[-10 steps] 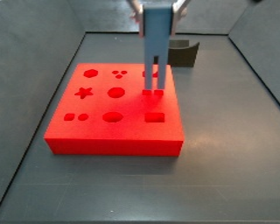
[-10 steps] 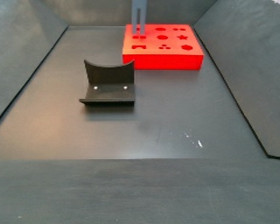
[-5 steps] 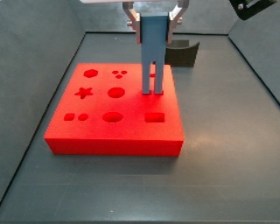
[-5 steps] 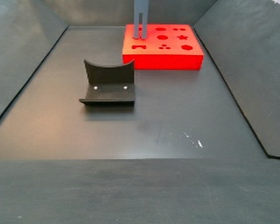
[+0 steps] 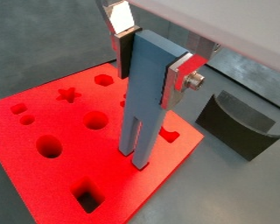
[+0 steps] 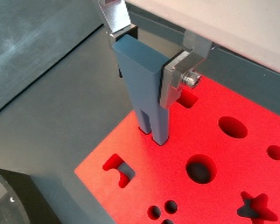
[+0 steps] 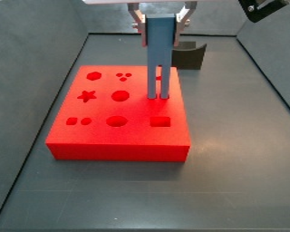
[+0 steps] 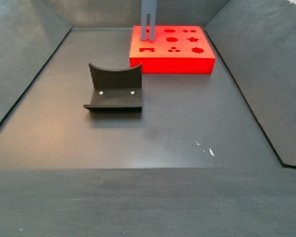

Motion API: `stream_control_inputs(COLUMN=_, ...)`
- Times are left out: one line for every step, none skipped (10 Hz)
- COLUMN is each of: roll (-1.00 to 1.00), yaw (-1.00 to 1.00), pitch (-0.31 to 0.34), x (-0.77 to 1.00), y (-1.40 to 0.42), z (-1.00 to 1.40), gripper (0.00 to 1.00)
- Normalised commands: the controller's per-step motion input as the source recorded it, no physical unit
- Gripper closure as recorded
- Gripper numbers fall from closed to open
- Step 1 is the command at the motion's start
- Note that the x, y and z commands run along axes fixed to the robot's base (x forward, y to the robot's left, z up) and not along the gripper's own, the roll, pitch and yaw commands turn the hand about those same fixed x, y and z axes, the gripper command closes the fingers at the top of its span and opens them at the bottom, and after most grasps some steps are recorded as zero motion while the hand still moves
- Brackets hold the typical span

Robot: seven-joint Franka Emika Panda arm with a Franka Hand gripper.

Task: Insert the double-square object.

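My gripper (image 7: 161, 16) is shut on the flat upper body of the double-square object (image 7: 161, 59), a slim blue-grey piece. It hangs upright with its two prongs pointing down. The silver fingers (image 5: 182, 73) clamp it from both sides in both wrist views; the gripper (image 5: 154, 66) (image 6: 150, 61) stands over the red board (image 7: 99, 136). The prong tips (image 5: 143, 164) are at the board's surface near its edge. I cannot tell whether they are in a hole. In a side view only the piece (image 8: 148, 17) shows above the board (image 8: 173, 67).
The red board (image 5: 129, 185) (image 6: 166, 182) has several shaped holes: star, circles, oval, square. The dark grey curved-top holder block (image 7: 190, 54) stands on the dark floor apart from the board (image 8: 114, 90) (image 5: 240, 127). Sloped grey walls enclose the floor.
Since 1.0 s ago the gripper has come down a little with the piece, bringing the prongs to the board. Since 0.5 s ago nothing has visibly moved.
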Motion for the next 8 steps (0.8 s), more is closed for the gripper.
stream_control_inputs(roll=0.05, yaw=0.00, pitch=0.007, x=0.15, y=0.00, z=-0.41, gripper=1.00)
stream_control_inputs(roll=0.11, yaw=-0.02, pitch=0.059, x=0.13, y=0.00, z=-0.71, gripper=1.00)
stream_control_inputs(roll=0.09, yaw=0.00, pitch=0.119, x=0.18, y=0.00, z=-0.81, gripper=1.00)
stream_control_inputs(roll=0.09, yaw=0.00, pitch=0.101, x=0.13, y=0.00, z=-0.85, gripper=1.00)
stream_control_inputs(roll=0.11, yaw=0.00, pitch=0.076, x=0.11, y=0.00, z=-0.85, gripper=1.00)
stream_control_inputs(roll=0.07, yaw=0.00, pitch=0.086, x=0.09, y=0.00, z=-0.87, gripper=1.00)
stream_control_inputs(roll=0.03, yaw=0.00, pitch=0.077, x=0.08, y=0.00, z=-0.84, gripper=1.00)
stream_control_inputs(roll=0.01, yaw=0.00, pitch=0.069, x=0.08, y=-0.02, z=-0.77, gripper=1.00)
